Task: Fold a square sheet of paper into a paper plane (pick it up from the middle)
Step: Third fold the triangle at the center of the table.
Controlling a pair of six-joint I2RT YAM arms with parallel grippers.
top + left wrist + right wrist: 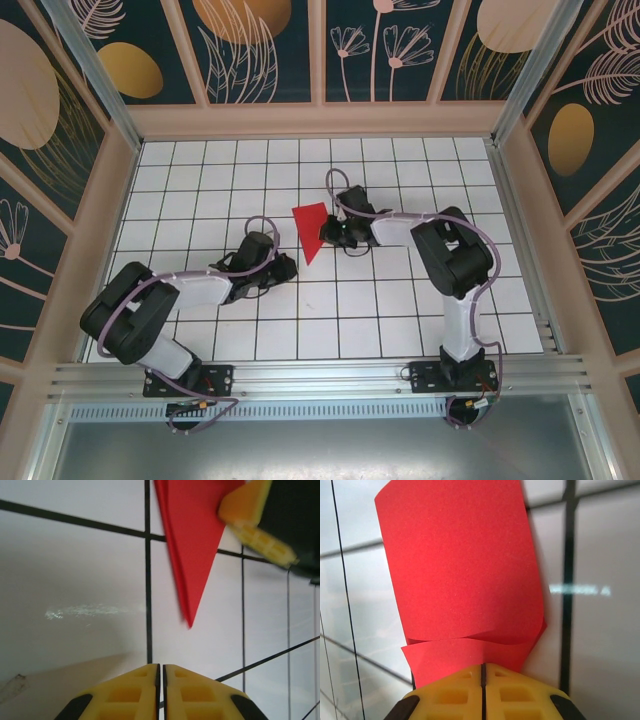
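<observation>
Top external: folded red paper [310, 228] pointed toward the near edge.
Right gripper [326, 232]: clamped its right edge.
Left gripper [290, 267]: closed, empty, near the tip.
Table [400, 320]: tiles around lay free.

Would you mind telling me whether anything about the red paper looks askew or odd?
Yes. The red paper, gripped at its edge by the right gripper, does not lie flat: in the right wrist view its upper layer bows up and curls away from the lower flap. No tear shows.
</observation>
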